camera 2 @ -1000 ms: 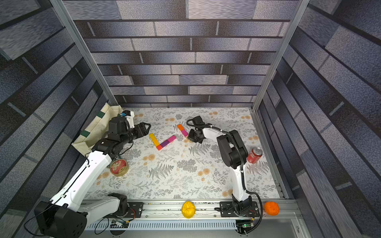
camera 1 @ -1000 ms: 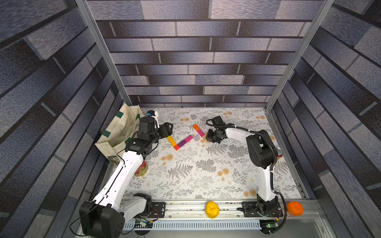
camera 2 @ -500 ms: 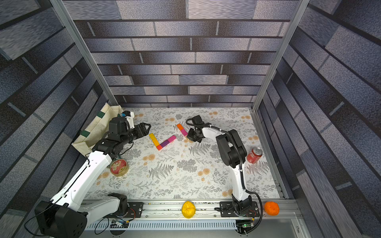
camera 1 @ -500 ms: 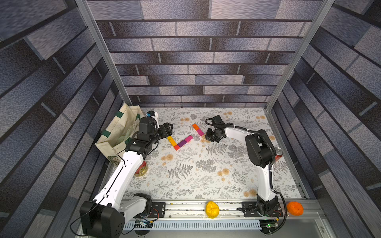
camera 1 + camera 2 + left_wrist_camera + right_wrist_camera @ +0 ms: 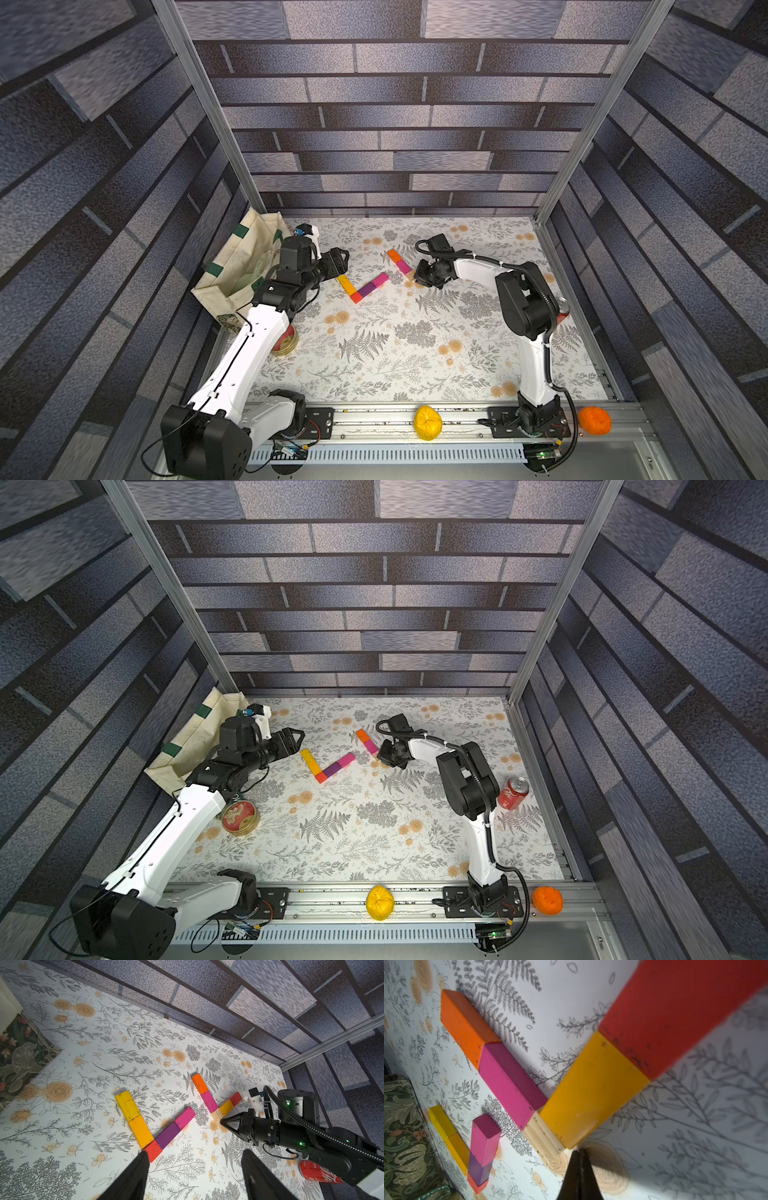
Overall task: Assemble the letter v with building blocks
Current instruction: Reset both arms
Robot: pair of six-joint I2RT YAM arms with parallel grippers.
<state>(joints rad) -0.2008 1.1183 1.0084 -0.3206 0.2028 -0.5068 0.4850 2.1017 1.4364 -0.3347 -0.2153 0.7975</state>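
Two groups of building blocks lie on the floral mat. The nearer letter v joins yellow and amber blocks to purple and magenta ones at a red corner block. The second group runs orange, magenta, wood cube, amber, red. My left gripper hangs open above the mat beside the red corner, holding nothing; it shows in both top views. My right gripper is shut and empty, its tip at the corner where the wood cube meets the amber block.
A canvas tote bag leans in the far left corner. A round tin lies beside the left arm. A red soda can stands behind the right arm. On the front rail rest a yellow fruit and an orange one.
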